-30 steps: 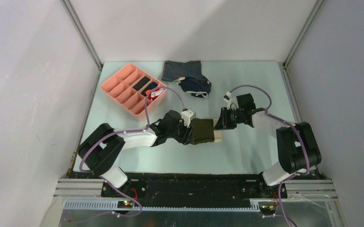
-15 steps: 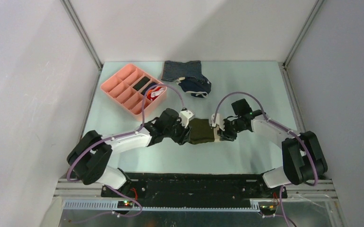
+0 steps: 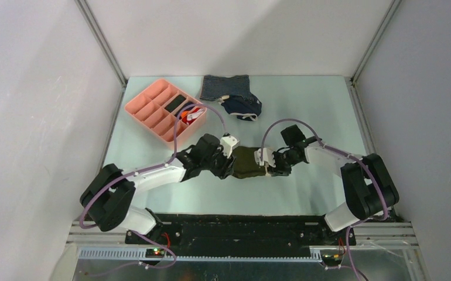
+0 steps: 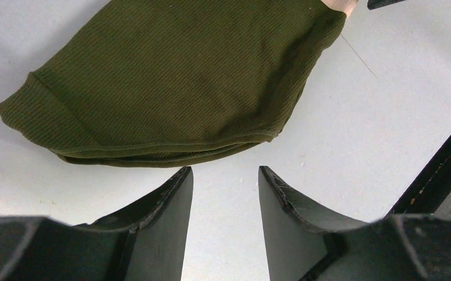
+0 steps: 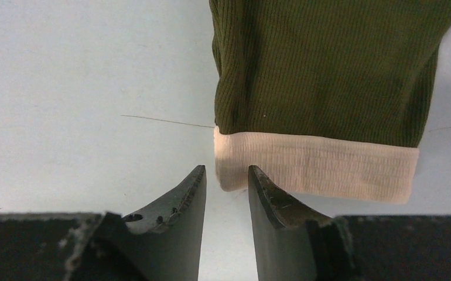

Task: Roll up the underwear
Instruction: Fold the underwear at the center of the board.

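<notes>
From the overhead camera I see the underwear (image 3: 248,163) lying flat on the table (image 3: 317,111), about mid-table and nearer the arms than the far wall. My two arms flank it: the left pincer (image 3: 228,165) sits at its left edge and the right pincer (image 3: 272,166) at its right edge, both low to the surface. Well behind it, at the far edge, a blue-grey striped garment (image 3: 226,86) touches a navy garment (image 3: 242,108). A pink divided tray (image 3: 153,111) sits at the far left with a few small items in its compartments. On the left wrist camera the left pincer (image 4: 224,171) stands part open, with bare table showing through the clear gap between its fingers and nothing held. The underwear (image 4: 170,76) lies just beyond the fingertips, its folded, layered edge facing them but not touching. On the right wrist camera the right pincer (image 5: 226,170) is open by a narrower gap and grips nothing. The underwear (image 5: 328,70) lies just ahead and off to the right, its cream waistband (image 5: 328,170) turned toward the fingers, with the band's near corner right at the fingertips. I cannot tell whether that corner touches them.
</notes>
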You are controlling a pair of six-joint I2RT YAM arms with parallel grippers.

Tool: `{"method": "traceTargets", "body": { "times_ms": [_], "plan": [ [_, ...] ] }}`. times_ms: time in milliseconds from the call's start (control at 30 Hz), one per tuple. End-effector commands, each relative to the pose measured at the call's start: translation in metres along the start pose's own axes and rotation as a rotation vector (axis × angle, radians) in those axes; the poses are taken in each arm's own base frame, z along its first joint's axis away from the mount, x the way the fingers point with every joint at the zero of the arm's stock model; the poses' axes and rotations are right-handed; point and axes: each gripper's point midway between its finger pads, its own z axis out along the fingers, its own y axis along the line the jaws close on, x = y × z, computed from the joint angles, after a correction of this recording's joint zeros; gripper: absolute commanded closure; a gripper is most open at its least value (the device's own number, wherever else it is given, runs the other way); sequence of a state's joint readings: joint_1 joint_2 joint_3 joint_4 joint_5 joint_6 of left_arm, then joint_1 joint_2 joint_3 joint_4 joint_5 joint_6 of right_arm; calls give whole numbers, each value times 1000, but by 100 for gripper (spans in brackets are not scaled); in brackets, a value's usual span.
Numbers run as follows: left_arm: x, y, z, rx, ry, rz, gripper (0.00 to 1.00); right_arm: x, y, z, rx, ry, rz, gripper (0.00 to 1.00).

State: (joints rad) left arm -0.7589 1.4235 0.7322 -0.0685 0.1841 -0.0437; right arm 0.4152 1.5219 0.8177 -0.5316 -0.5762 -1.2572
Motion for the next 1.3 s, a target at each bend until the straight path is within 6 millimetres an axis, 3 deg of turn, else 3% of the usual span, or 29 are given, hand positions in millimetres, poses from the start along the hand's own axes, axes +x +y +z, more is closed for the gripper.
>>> {"method": "traceTargets", "body": {
  "times_ms": [0, 200, 433, 633, 800, 967, 1267],
  "plan": [
    [-11, 8, -7, -29, -45, 17, 49, 2, -4, 8, -5, 23, -58, 63],
    [-11, 10, -6, -29, -49, 13, 49, 22, 8, 20, -75, 115, -96, 68],
    [-9, -4, 0, 54, -98, 69, 49, 26, 13, 34, -97, 164, -136, 100],
    [-10, -31, -4, 145, -219, 411, 48, 6, 30, 22, -146, 106, -140, 100],
    [-2, -42, 3, 143, -296, 683, 48, -3, 53, 21, -203, 124, -125, 100],
    [3, -57, 7, 139, -350, 773, 47, 2, 57, 26, -193, 155, -110, 100],
    [3, -63, 1, 119, -408, 887, 46, 3, 60, 28, -195, 162, -77, 100]
  ]
}}
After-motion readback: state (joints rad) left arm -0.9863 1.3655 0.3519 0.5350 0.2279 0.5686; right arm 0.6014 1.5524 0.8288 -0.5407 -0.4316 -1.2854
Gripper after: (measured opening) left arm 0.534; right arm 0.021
